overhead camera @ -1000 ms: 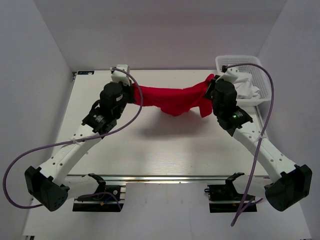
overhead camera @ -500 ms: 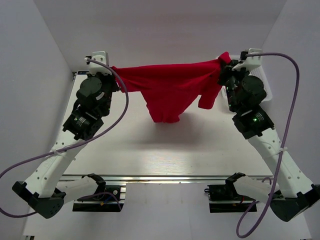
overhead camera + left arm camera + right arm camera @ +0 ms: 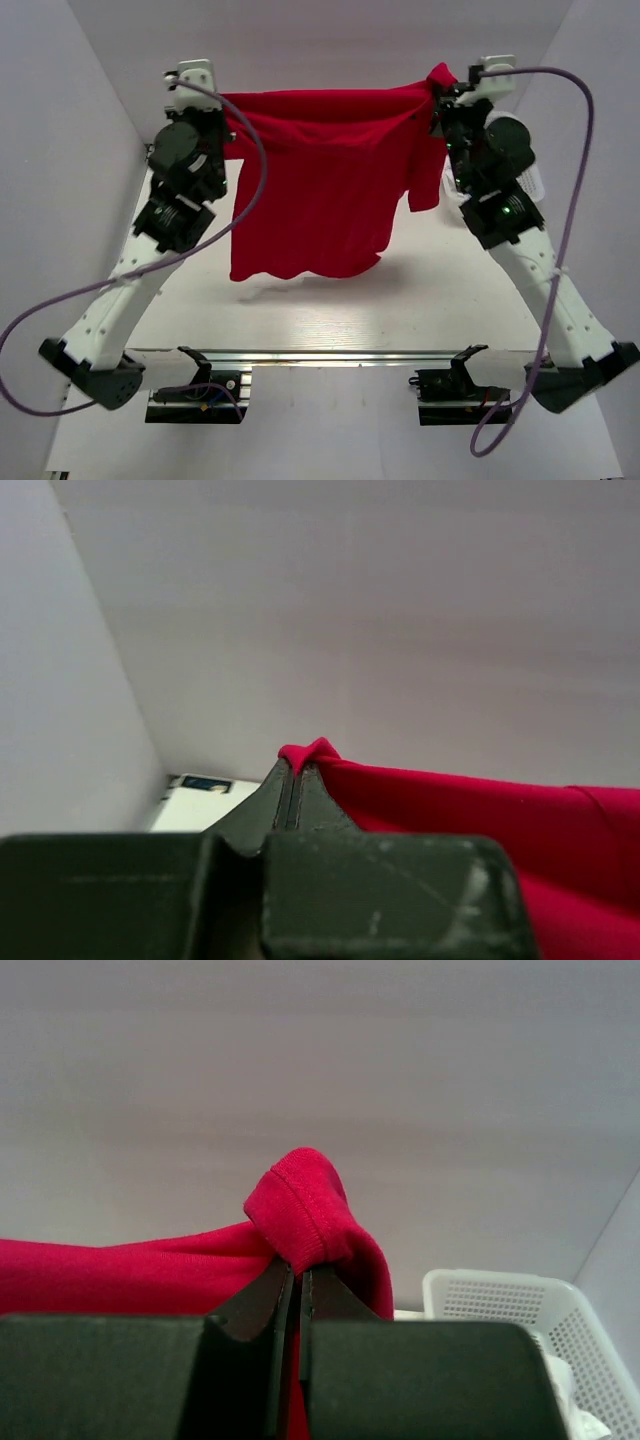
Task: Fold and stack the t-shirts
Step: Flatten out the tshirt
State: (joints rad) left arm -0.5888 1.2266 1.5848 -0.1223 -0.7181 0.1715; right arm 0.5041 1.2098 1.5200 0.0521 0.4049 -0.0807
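A plain red t-shirt [image 3: 320, 180] hangs spread in the air between both arms, high above the table. My left gripper [image 3: 226, 103] is shut on its upper left corner; the pinched fabric [image 3: 310, 752] bulges past the fingertips in the left wrist view. My right gripper [image 3: 432, 92] is shut on the upper right corner, where a ribbed hem [image 3: 300, 1210] folds over the fingertips. A short sleeve hangs loose below the right gripper. The shirt's lower edge hangs free above the table.
A white mesh basket [image 3: 535, 180] holding white cloth stands at the table's back right, mostly behind the right arm; it also shows in the right wrist view [image 3: 520, 1305]. The white table [image 3: 330, 310] lies below, with walls on the left, back and right.
Both grippers have lifted the shirt higher and spread wider apart. The shirt has unfurled from a bunched strip into a hanging sheet.
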